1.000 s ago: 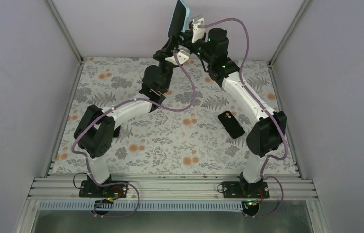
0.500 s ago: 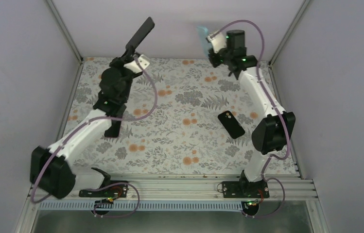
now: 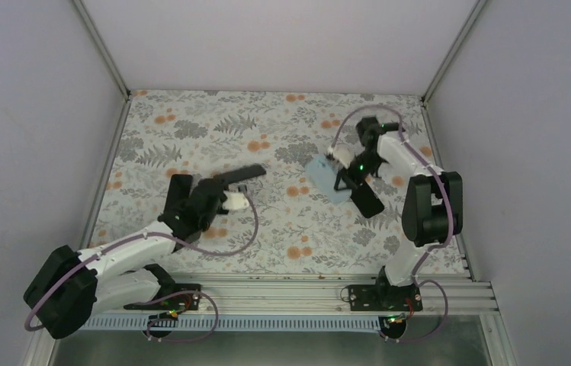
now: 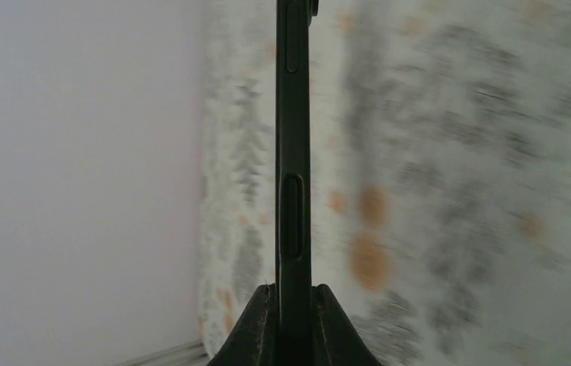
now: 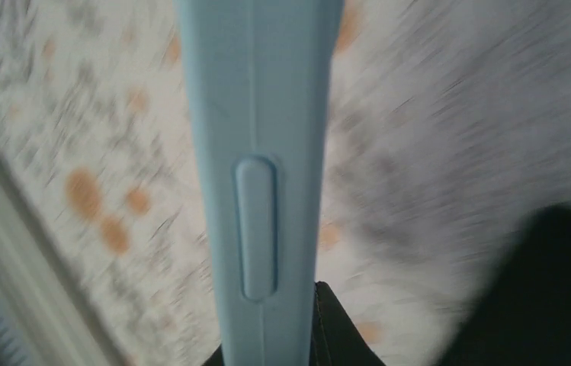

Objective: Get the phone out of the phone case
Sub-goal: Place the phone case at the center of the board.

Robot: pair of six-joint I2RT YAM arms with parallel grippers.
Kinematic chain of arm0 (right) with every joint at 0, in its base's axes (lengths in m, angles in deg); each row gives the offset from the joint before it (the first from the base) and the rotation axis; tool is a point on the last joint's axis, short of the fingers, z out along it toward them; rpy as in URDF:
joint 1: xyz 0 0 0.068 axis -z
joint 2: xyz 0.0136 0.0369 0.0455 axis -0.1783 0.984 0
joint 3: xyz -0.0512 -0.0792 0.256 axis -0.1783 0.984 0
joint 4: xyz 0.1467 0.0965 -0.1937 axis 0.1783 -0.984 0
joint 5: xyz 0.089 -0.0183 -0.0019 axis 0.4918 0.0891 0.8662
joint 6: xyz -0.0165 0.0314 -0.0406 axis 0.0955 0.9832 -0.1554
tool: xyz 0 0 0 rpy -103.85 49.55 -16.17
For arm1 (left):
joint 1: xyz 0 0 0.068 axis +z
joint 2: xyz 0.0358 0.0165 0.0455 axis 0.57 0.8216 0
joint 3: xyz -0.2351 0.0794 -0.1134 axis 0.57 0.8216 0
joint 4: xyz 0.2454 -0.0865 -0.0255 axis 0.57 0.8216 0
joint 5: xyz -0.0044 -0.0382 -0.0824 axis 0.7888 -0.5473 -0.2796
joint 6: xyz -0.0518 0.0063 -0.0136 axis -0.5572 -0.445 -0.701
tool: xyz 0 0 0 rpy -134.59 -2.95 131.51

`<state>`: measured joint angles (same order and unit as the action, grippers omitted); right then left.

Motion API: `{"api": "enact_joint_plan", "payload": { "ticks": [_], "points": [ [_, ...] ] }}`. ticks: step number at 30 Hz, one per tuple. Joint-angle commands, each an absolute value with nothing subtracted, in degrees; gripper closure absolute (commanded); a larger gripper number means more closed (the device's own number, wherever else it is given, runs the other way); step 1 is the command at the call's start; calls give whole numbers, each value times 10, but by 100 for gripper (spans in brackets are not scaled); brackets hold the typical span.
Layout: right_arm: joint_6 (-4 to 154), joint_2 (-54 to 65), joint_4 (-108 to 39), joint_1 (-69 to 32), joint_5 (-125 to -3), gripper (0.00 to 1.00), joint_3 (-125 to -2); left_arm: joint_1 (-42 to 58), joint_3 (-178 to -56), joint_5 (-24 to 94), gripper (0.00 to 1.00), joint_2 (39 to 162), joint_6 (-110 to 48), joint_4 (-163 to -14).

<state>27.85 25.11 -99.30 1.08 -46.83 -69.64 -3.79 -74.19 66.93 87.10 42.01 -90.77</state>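
Floral tabletop [image 3: 282,221] spanned by both arms, each drawn low.

Phone case [image 3: 325,177]: pale blue, moulded side-button bump seen edge-on from wrist. Held low at 3 o'clock of tabletop centre, gripped in clenched right hand [image 3: 341,174].

Phone [image 3: 241,173]: slim, black, bare, side buttons visible. Held at 9 o'clock of centre, clamped in left hand [image 3: 223,183].

Second black phone [image 3: 367,201] lain at 4 o'clock of case.

One second earlier, phone and case were raised together at far wall. Now held well apart and lowered.

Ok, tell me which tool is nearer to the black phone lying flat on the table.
Right. The right tool, shut on the blue case, hangs right beside the flat phone. The left tool, gripping the other black phone, is well off to its left.
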Motion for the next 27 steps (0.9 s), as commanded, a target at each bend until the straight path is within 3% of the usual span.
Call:
{"api": "enact_joint_plan", "payload": {
  "ticks": [1, 6, 8, 9, 10, 12, 13, 14, 16, 19, 23, 27],
  "points": [
    [245, 232, -1027, -11, -383, 97, -579, -99, -676, 742, 98, 869, 467, -981],
    [277, 264, -972, -40, -385, 97, -515, -171, -630, 770, 97, 921, 473, -1023],
    [293, 281, -959, -44, -393, 96, -510, -195, -622, 773, 90, 944, 464, -1029],
    [302, 286, -950, -45, -400, 91, -511, -204, -621, 768, 76, 953, 458, -1022],
    [309, 290, -944, -44, -410, 82, -513, -214, -620, 761, 50, 960, 451, -1013],
    [323, 288, -929, -44, -431, 54, -515, -236, -618, 751, 10, 966, 442, -1004],
    [334, 282, -919, -45, -451, 42, -516, -243, -621, 736, 1, 964, 435, -990],
    [342, 276, -912, -44, -472, 33, -519, -250, -629, 720, 0, 958, 422, -966],
    [345, 263, -915, -44, -509, 3, -527, -255, -658, 667, 0, 936, 397, -898],
    [339, 233, -940, -44, -547, 0, -551, -254, -738, 549, 0, 912, 365, -740],
    [308, 179, -1014, -46, -580, 0, -606, -238, -930, 405, 0, 969, 312, -473],
    [280, 138, -1075, -45, -606, 0, -679, -225, -1093, 307, 0, 1014, 316, -301]
  ]
}}
